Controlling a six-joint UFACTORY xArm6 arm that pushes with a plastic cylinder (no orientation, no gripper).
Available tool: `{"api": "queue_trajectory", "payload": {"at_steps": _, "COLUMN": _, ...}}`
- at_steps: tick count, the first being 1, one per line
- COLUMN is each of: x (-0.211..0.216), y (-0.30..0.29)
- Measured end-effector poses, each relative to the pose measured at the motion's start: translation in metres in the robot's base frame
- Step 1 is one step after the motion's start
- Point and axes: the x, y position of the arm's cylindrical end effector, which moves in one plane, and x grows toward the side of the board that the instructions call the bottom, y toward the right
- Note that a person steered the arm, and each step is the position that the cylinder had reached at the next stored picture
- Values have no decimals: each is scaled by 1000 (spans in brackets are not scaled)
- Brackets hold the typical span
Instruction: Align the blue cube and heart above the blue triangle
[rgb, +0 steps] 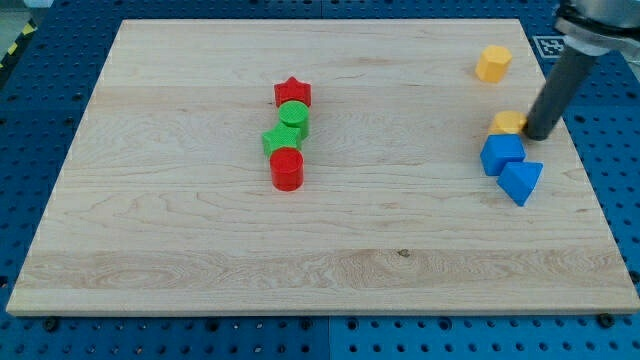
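The wooden desk (200, 250) fills most of the view, and its left part carries nothing but grain. Moving toward the middle I meet a tight column of four blocks: a red star (293, 93) at the view's top, a green cylinder (293, 117) touching it just below, a green star-like block (280, 140) under that (its outline is partly hidden, so I am not sure of the shape), and a red cylinder (287, 170) at the bottom of the run. Well apart from these, toward the view's right, a yellow block (493, 63) of roughly hexagonal outline sits near the top edge. Lower down a second yellow block (507, 123), too hidden to name its shape, lies right against the blue cube (502, 155), on the cube's upper side. The blue triangle (521, 182) touches the cube's lower right corner. No blue heart shows anywhere that I can make out. My tool is a plain dark rod with nothing to open or close and nothing held; my tip (538, 134) rests on the desk just to the right of the hidden yellow block and just above the blue cube's upper right corner.
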Motion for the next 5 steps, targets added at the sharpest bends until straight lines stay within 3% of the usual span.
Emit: {"api": "queue_trajectory", "payload": {"at_steps": 5, "x": -48, "y": -62}}
